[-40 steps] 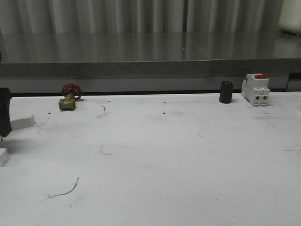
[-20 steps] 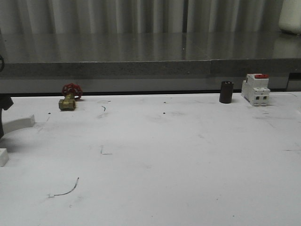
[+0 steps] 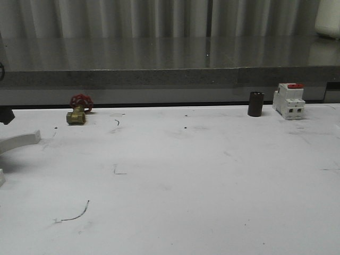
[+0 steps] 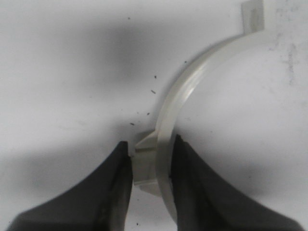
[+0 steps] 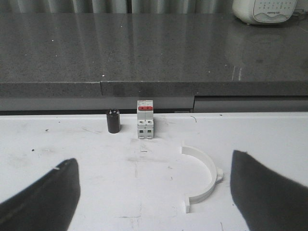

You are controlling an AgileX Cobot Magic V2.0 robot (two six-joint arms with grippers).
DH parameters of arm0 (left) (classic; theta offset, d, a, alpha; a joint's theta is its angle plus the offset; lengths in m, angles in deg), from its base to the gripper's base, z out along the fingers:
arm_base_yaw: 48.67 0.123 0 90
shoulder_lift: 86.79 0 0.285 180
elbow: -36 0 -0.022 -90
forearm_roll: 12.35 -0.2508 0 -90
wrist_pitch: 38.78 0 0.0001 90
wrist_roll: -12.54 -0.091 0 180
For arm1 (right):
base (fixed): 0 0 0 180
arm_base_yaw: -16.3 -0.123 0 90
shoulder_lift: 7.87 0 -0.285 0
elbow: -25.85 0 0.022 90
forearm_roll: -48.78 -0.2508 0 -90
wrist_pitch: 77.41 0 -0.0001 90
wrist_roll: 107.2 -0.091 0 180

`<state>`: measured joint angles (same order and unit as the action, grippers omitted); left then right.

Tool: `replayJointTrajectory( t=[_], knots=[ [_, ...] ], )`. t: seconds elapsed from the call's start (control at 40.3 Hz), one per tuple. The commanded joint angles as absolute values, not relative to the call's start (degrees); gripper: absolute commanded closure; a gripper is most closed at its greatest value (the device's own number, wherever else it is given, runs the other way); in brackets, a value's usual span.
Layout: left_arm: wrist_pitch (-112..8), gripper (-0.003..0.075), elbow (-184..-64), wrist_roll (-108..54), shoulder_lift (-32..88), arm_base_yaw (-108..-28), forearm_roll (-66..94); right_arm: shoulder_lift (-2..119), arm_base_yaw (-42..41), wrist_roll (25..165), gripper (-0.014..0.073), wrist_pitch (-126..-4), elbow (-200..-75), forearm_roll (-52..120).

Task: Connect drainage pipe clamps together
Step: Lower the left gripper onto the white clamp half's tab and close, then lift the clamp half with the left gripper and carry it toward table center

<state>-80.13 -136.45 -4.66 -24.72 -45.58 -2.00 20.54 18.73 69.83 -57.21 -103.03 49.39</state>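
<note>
left jaws (image 4: 150,180) closing on clamp half (image 4: 166,130) at its tab; right jaws (image 5: 154,192) wide, second half (image 5: 204,175) on table ahead

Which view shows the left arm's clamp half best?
Left wrist view: the clamp half nearly fills the frame, its arc, end flange and outer tab clear, with the left gripper closing on the tab. Front view catches just the two ends at the frame's left edge. Right wrist view shows the other clamp half, lying free.

Front view plus two wrist close-ups
</note>
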Motion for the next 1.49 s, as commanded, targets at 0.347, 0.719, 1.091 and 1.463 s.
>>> replayJointTrajectory(
  t=[0.347, 0.719, 1.091, 1.463],
  knots=[
    [-79.7, 0.0645, -137.9, -4.7, -21.8, -45.5, -1.4, 21.4, 19.0, 70.4, -0.0057, -61.6, -105.1, 50.2],
    [-88.3, 0.0660, -143.9, -1.6, -18.3, -50.4, -1.4, 21.4, 19.0, 70.4, -0.0057, -61.6, -105.1, 50.2],
    [-92.8, 0.0696, -156.7, 16.0, -20.4, -69.4, -6.3, 21.4, 19.0, 70.4, -0.0057, -61.6, -105.1, 50.2],
    [-92.7, 0.0685, -159.9, 32.3, -28.9, -73.0, -5.5, 21.4, 19.0, 70.4, -0.0057, -61.6, -105.1, 50.2]
  ],
)
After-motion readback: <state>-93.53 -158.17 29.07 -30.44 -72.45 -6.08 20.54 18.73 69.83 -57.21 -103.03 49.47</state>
